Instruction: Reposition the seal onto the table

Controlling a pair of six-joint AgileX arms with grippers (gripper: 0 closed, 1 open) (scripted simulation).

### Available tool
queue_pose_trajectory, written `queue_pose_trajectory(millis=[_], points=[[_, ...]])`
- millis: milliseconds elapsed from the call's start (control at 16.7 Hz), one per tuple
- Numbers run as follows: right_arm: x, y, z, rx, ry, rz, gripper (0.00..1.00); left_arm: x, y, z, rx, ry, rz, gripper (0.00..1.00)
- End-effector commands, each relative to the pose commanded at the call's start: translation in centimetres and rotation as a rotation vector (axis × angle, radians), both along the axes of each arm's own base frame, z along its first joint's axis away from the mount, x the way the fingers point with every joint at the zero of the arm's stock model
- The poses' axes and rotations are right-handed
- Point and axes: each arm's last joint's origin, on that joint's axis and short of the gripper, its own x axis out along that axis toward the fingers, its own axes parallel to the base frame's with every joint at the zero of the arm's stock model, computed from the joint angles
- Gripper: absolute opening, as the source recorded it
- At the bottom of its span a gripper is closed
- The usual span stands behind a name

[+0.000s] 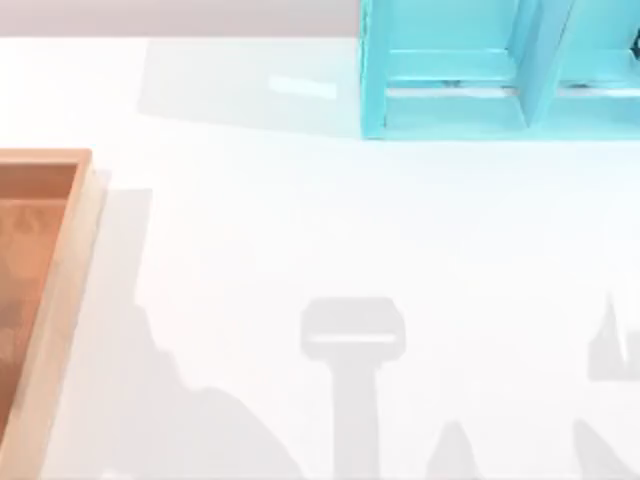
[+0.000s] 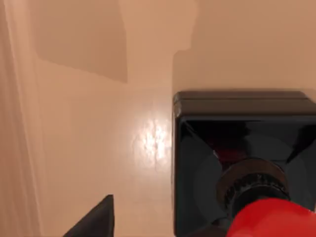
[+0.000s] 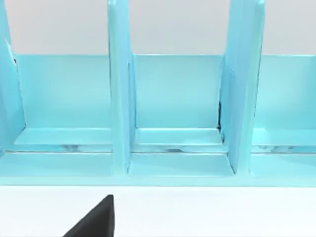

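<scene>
Two wrist views each carry a black claw finger at the lower edge, and from that single tip I cannot tell how far either claw stands open or whether it has hold of anything. Seen from the left wrist, the seal stands upright on the orange-brown floor of the wooden tray, its black square base flat on the wood and its glossy red knob rising toward the camera; the left claw finger sits just beside the base, apart from it. From above, the tray's rim lies at the left edge of the white tabletop, and the light-blue shelf unit stands at the far right. The right claw finger hangs over the tabletop, facing the shelf unit's open compartments.
</scene>
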Motion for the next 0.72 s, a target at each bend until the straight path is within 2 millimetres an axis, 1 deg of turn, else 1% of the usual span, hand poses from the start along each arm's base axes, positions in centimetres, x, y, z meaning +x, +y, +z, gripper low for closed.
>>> queue_pose_trajectory(millis=[120, 360, 720], points=[[0.0, 0.0, 0.0, 0.0, 0.0, 0.0, 1.0, -0.24, -0.05, -1.16, -0.003, 0.008, 0.0, 1.0], [0.0, 0.0, 0.0, 0.0, 0.0, 0.0, 1.0, -0.26, -0.06, -1.28, -0.003, 0.009, 0.0, 1.0], [0.0, 0.0, 0.0, 0.0, 0.0, 0.0, 1.0, -0.26, -0.06, -1.28, -0.003, 0.009, 0.0, 0.55]])
